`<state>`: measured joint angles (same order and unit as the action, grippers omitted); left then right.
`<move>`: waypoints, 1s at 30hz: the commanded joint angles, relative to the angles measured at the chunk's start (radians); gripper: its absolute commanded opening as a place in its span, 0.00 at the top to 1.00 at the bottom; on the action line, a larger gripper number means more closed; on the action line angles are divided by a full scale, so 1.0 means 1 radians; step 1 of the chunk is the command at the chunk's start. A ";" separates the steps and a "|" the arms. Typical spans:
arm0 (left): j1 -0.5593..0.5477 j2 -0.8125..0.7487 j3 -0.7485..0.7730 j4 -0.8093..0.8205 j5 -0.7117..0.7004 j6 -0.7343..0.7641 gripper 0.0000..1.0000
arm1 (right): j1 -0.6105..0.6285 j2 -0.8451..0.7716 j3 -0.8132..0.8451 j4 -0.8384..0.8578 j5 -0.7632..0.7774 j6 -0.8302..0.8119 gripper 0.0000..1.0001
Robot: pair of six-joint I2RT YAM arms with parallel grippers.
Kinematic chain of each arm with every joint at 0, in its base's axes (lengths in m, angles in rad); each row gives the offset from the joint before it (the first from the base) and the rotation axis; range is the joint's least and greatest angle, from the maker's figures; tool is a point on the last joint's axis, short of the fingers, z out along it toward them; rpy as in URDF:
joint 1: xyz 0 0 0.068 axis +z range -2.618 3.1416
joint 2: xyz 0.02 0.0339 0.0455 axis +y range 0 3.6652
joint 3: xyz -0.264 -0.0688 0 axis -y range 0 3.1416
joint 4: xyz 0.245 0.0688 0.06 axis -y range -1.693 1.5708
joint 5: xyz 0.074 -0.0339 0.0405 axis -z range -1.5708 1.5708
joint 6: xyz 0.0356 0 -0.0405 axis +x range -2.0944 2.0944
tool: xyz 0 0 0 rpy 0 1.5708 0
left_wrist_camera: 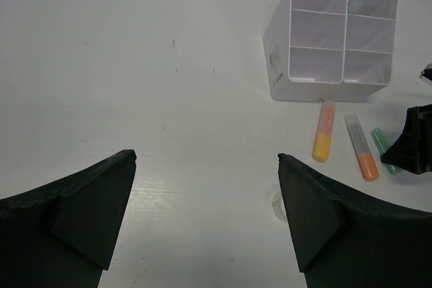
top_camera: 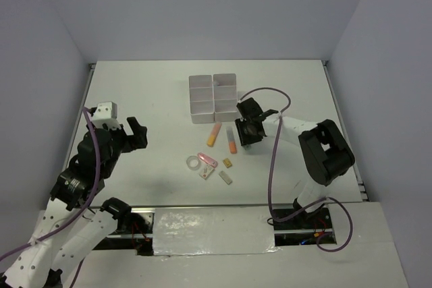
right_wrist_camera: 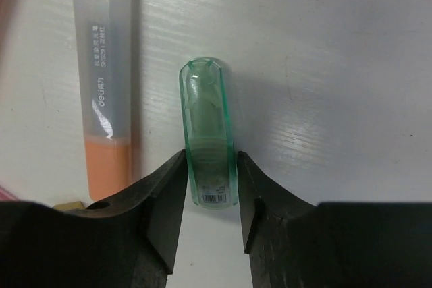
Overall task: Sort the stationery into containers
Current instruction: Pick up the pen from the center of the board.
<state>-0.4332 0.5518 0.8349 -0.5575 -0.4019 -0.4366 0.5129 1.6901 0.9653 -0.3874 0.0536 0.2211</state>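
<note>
White tabletop, plain walls; my right gripper (right_wrist_camera: 210, 166) pinches green highlighter (right_wrist_camera: 206, 126) at its barcode-label end, just beside orange highlighter (right_wrist_camera: 104, 99) printed "deli"; left gripper (left_wrist_camera: 206, 155) spread wide, empty; containers (top_camera: 214, 98) near; I'd lift straight with a firm squeeze, since an end grip may let it swing.

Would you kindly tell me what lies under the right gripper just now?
The green highlighter lies on the table between the fingers of the right gripper, beside an orange highlighter. In the overhead view the gripper covers it.
</note>
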 commanded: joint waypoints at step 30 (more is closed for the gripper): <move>0.004 -0.023 -0.013 0.064 0.054 0.047 0.01 | 0.026 -0.290 0.134 0.263 -0.092 -0.276 1.00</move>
<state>-0.4332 0.5343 0.8280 -0.5457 -0.3603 -0.4164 0.5304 1.3979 1.0069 -0.2939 0.0002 0.0944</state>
